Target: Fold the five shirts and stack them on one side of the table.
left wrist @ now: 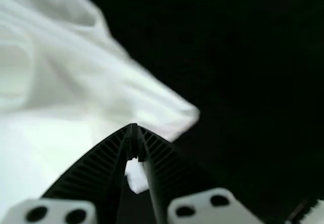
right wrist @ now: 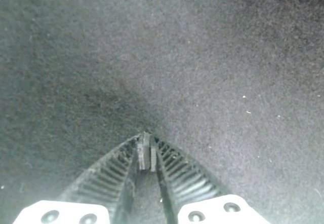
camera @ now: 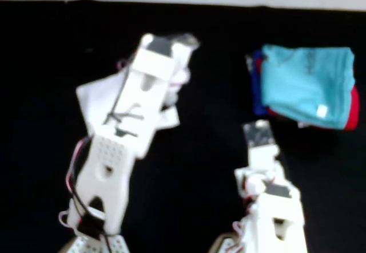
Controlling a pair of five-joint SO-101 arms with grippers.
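left gripper (left wrist: 135, 135) pinches white shirt (left wrist: 55, 87) (high view adds folded stack (camera: 306, 84)).

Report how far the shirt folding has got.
Done: a folded stack, teal cotton shirt on top, red shirt and blue shirt beneath. In hand: the left pincer is shut on the crumpled white shirt. Left: folding and stacking it; the right pincer is shut over the black table.

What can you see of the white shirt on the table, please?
The white shirt is plain, soft-looking cloth, rumpled in loose folds, not neatly folded. It lies on the black table, partly under the left arm, well apart from the stack of folded shirts. The left gripper, shut, seems to pinch its edge.
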